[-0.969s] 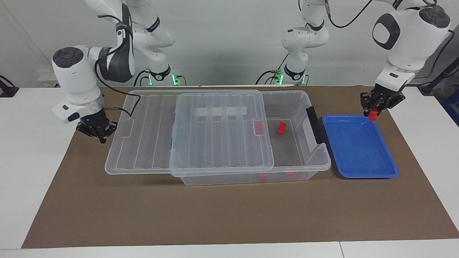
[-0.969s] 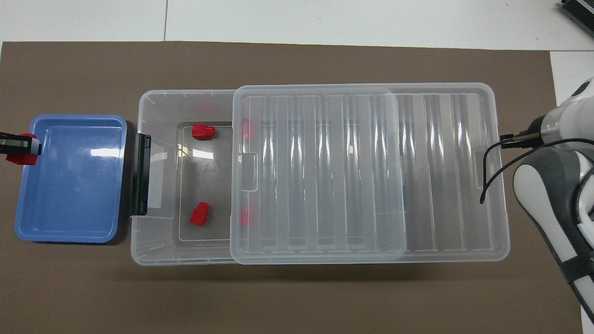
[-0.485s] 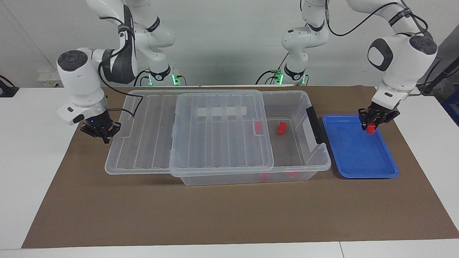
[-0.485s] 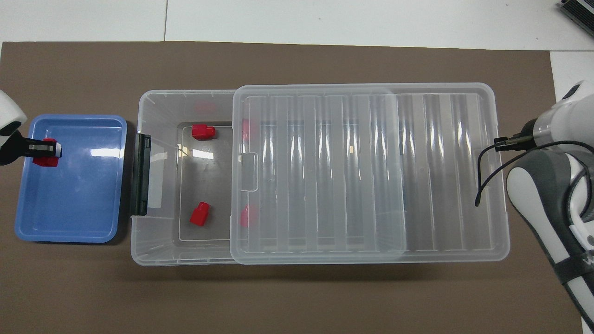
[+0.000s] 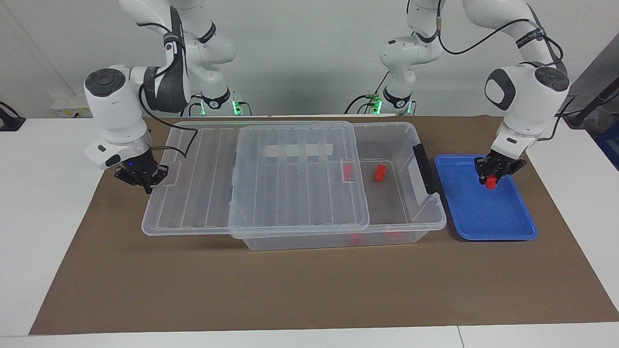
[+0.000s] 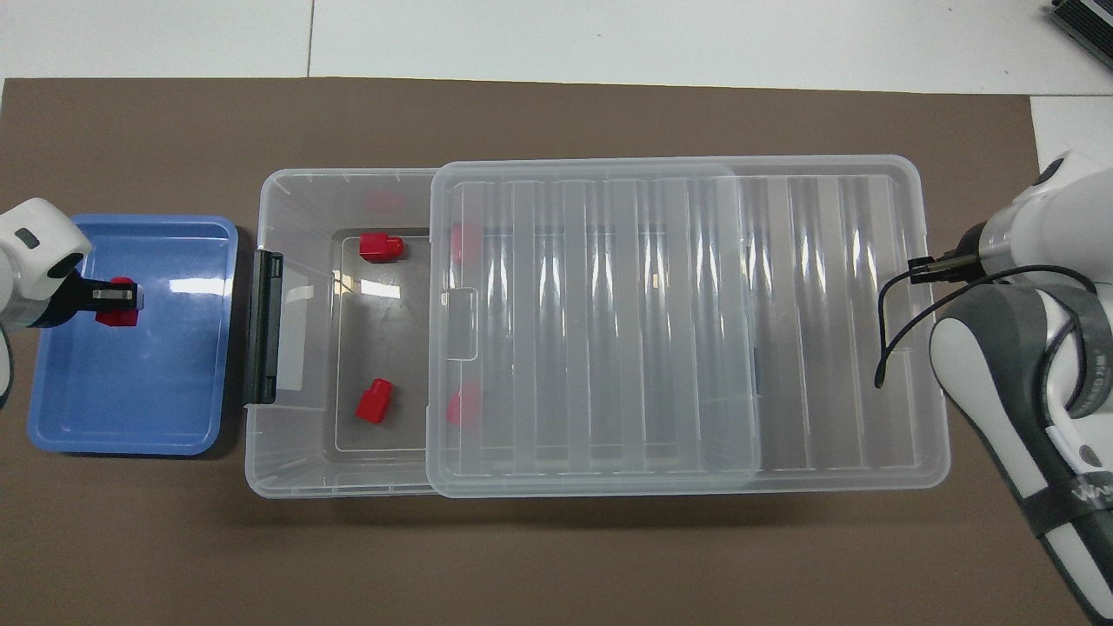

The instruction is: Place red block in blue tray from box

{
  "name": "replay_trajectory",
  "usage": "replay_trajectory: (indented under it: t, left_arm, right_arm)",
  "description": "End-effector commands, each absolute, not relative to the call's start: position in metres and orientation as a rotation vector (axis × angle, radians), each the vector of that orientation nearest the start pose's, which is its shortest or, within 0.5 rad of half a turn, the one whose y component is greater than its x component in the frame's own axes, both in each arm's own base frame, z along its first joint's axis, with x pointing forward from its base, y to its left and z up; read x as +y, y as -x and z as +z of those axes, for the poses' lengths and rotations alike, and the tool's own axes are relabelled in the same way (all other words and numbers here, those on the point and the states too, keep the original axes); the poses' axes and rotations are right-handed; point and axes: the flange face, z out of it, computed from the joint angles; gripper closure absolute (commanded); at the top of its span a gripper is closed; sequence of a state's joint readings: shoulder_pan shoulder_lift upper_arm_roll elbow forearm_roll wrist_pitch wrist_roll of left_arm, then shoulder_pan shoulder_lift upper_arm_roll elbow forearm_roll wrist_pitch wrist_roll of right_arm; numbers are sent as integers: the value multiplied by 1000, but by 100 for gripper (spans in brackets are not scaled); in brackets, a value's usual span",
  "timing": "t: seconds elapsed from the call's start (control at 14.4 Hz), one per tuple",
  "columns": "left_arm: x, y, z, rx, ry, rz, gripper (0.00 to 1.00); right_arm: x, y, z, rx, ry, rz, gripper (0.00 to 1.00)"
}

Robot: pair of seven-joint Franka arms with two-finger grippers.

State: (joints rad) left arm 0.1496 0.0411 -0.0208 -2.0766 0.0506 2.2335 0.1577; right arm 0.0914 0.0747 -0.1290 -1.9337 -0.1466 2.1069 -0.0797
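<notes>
Box (image 5: 396, 140): clear bin at mid-table, landmark for all entries; its lid (image 5: 290, 169) is slid toward the right arm's end, leaving the other end uncovered

Tray (image 5: 508, 224): blue, just beside the box's black-handled end

Block (image 5: 491, 182): red, gripped in the left end effector (image 5: 493, 178), well above the tray, over the part farther from the robots

Other red blocks (image 6: 381, 247): inside the box, some under the lid

Right end effector (image 5: 144, 183): clenched, holding nothing, at the lid's overhanging end
</notes>
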Motion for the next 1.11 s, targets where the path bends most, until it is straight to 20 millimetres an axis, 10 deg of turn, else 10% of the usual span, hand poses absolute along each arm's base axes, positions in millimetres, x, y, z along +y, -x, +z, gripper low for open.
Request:
replay_trajectory:
  t: [0.0, 1.04]
  left_arm:
    - [79, -557, 413, 66, 3094, -183, 91]
    - [82, -566, 350, 141, 3087, -234, 91]
  right_arm:
    - [-6, -582, 457, -153, 3251, -161, 100]
    - [69, -578, 456, -190, 3189, -165, 100]
